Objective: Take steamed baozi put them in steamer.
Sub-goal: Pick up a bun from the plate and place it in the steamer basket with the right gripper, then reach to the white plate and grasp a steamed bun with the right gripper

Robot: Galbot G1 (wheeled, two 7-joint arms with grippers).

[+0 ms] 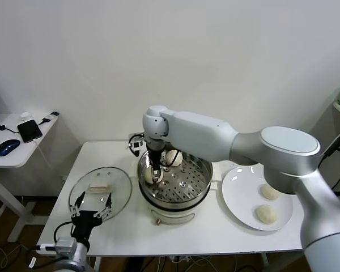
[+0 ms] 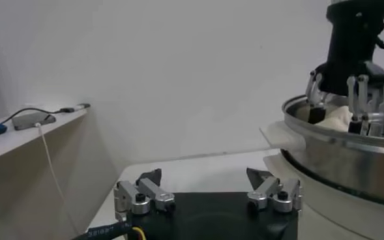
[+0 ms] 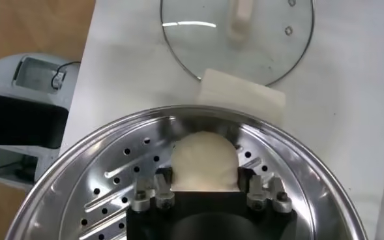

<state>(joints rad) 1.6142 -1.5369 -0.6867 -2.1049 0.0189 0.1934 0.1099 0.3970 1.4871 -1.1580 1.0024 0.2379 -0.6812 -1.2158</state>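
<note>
Right pincer (image 3: 205, 195) straddles a domed baozi (image 3: 205, 160) in steamer (image 3: 113, 163).

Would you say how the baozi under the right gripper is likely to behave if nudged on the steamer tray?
The baozi looks soft, so it would probably dent, not crack. Its domed shape might rock or slide on the steamer's smooth perforated metal. The right gripper's fingers flank it, so a sideways nudge would likely be checked.

Right claw (image 3: 205, 195) fingertips hidden behind baozi (image 3: 204, 161), steamer (image 3: 100, 147) rim cropped
</note>
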